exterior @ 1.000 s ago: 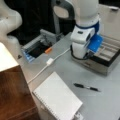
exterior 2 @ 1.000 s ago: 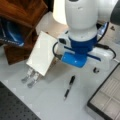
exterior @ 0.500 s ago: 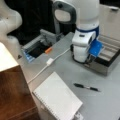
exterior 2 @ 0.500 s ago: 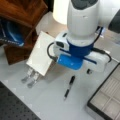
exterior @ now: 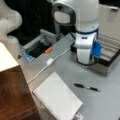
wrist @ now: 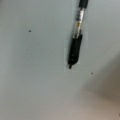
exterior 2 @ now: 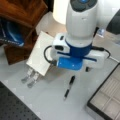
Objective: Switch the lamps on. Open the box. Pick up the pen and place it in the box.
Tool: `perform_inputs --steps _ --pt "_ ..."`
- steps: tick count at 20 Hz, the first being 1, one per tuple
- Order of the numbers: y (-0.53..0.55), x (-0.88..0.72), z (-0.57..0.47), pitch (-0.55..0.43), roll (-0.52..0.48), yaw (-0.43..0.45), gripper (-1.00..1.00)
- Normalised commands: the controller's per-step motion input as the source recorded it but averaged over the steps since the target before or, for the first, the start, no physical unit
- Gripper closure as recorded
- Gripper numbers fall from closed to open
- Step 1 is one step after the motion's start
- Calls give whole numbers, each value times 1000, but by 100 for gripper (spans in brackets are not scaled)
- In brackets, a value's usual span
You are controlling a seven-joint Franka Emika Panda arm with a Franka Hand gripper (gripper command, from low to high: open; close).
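Observation:
The pen [exterior: 86,87] lies flat on the grey table, black with a silver middle, also in a front view [exterior 2: 69,87]. It fills the upper right of the wrist view [wrist: 75,42], tip pointing down. The gripper [exterior: 86,65] hangs from the white and blue arm above the table, between the box and the pen, and a fingertip shows below the hand [exterior 2: 86,68]. The box [exterior: 113,58] stands open at the right, showing its grey divided tray [exterior 2: 107,96]. The lamp [exterior 2: 60,11] glows bright cream-white behind the arm, and is a pale slanted shade at the left edge [exterior: 6,60].
A white flat-topped block [exterior: 57,97] sits near the pen. A white cable with an inline switch [exterior: 50,61] crosses the table. A blue-edged dark panel [exterior: 35,48] lies at the back left, and brown wooden furniture [exterior: 12,97] fills the lower left corner.
The arm's hand has shifted a little from the box side toward the pen. The pen, the box and the lamp have stayed where they were.

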Motion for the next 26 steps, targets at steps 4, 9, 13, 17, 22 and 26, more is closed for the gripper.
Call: perform_inputs --steps 4,9,13,17,22,26 --pt "-99 90 -62 61 -72 355 -100" --pt "-97 132 -52 8 -68 277 -100" --pt "-72 140 -40 -65 -189 357 -100" --pt "-85 171 -131 -65 -155 397 -100" --pt "-122 163 -111 91 -98 347 -100" --pt "-80 175 -53 41 -55 237 -100"
